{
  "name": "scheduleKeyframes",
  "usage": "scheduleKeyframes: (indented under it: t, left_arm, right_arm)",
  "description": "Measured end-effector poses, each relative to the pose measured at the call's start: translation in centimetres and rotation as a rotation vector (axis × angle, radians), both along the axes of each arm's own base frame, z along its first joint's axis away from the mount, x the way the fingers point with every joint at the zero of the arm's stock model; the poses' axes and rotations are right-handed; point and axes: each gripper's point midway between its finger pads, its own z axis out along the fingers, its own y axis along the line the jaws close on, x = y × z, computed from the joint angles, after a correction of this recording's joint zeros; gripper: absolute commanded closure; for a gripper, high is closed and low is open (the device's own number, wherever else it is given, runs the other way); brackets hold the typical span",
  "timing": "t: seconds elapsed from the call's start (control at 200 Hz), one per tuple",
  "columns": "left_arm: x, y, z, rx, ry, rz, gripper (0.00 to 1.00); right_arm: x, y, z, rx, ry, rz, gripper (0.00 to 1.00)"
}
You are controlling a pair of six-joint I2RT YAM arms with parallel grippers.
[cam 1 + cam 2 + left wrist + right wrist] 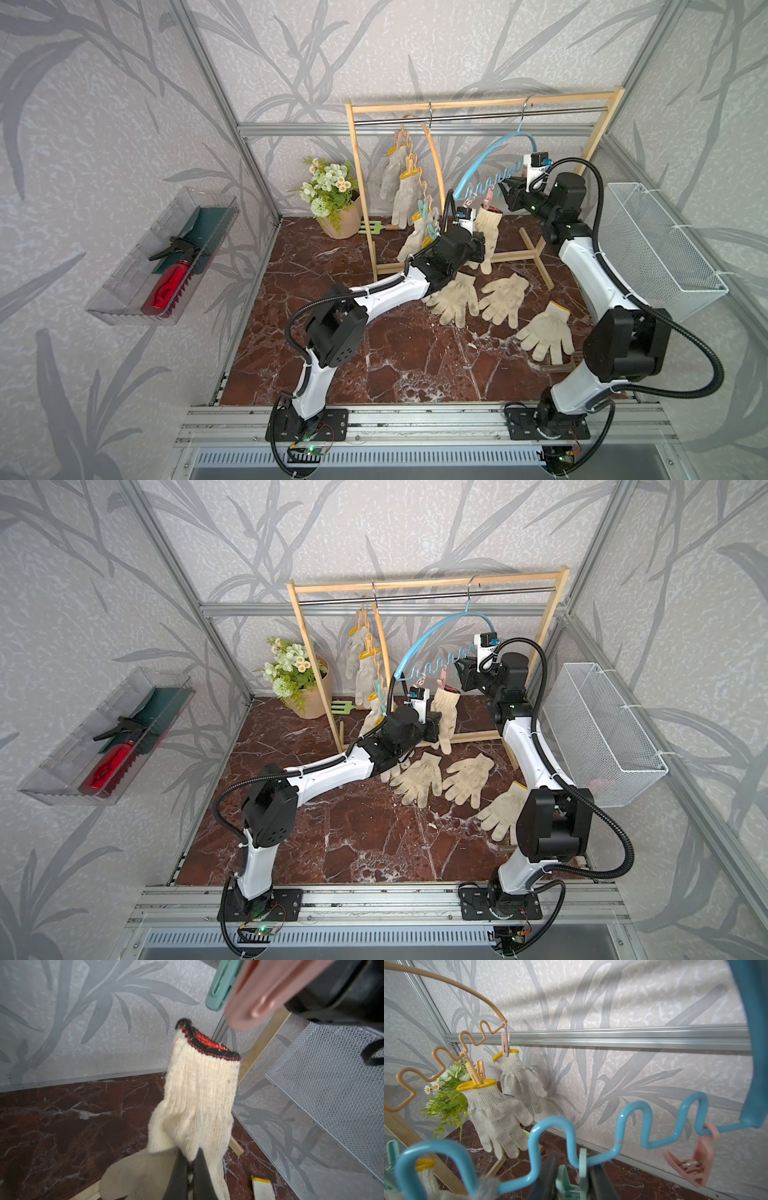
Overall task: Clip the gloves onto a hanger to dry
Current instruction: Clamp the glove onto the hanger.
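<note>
My left gripper (191, 1155) is shut on an off-white glove (203, 1088) with a red and black cuff and holds it upright. In both top views this glove (489, 228) (445, 712) hangs cuff-up just below a pink clip (487, 201) on the blue hanger (482, 162) (428, 640). My right gripper (574, 1161) is part open around a mint green clip (571, 1180) on the hanger's wavy bar (631, 1113). Three gloves (455, 297) (505, 297) (546, 332) lie loose on the floor. More gloves (407, 199) hang clipped on a tan hanger (436, 166).
Both hangers hang on a wooden rack (478, 104) at the back. A flower pot (332, 195) stands left of it. On the right wall is a white wire basket (660, 253); on the left wall, a clear tray (124, 307) with a red spray bottle (166, 286).
</note>
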Motion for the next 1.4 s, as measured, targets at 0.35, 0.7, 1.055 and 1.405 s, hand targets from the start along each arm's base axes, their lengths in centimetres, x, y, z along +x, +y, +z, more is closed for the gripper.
scheduleKeyframes:
  t: [0.35,0.7,1.055,1.405]
  left_arm:
    - [2.0,-0.7,-0.1,-0.034,0.018,-0.026,1.00]
    - [2.1,-1.5,0.5,-0.040,0.016,-0.047,1.00]
    - [2.2,-1.3,0.5,-0.035,0.018,-0.036,1.00]
    - [2.1,-1.2,0.7,-0.034,-0.004,0.030,1.00]
  right_arm:
    - [-0.2,-0.1,0.2,0.029,-0.007,0.027,0.76]
    - [-0.1,0.0,0.2,0.043,-0.010,0.045,0.77]
    - [-0.2,0.2,0.0,0.052,-0.013,0.060,0.77]
    - [-0.1,0.1,-0.1,0.056,-0.009,0.058,0.77]
